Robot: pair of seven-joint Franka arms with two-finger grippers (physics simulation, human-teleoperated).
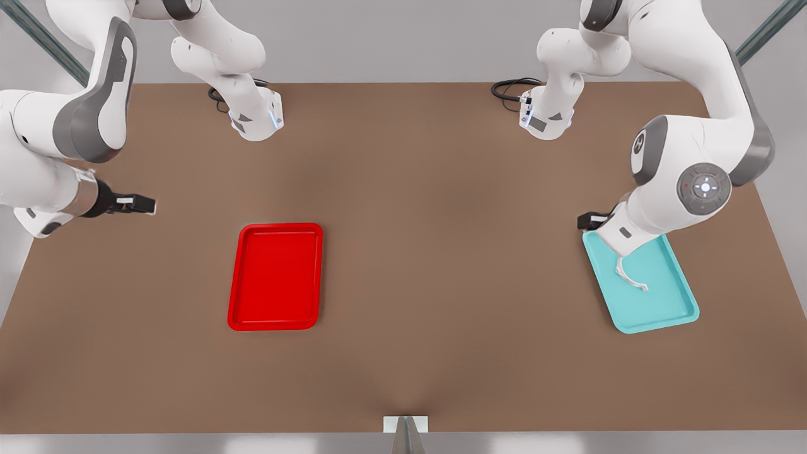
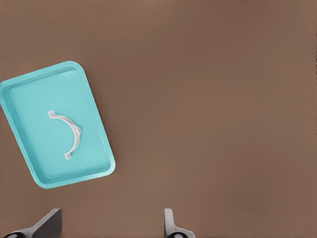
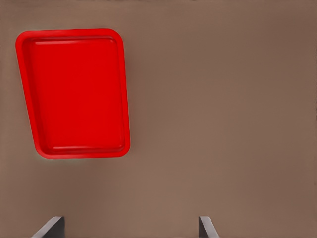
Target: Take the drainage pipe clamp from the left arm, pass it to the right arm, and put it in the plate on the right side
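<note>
Bright even light, soft shadows, no glare.

No readable text, label, brand or number appears on anything in these views.

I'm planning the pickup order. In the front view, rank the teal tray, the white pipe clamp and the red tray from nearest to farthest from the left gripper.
The left gripper is at the front view's right, fingers open.
1. Teal rectangular tray, its near corner directly beside the gripper.
2. White half-ring pipe clamp, lying inside that tray.
3. Glossy red rectangular tray, far across the brown table at the front view's left.
</note>
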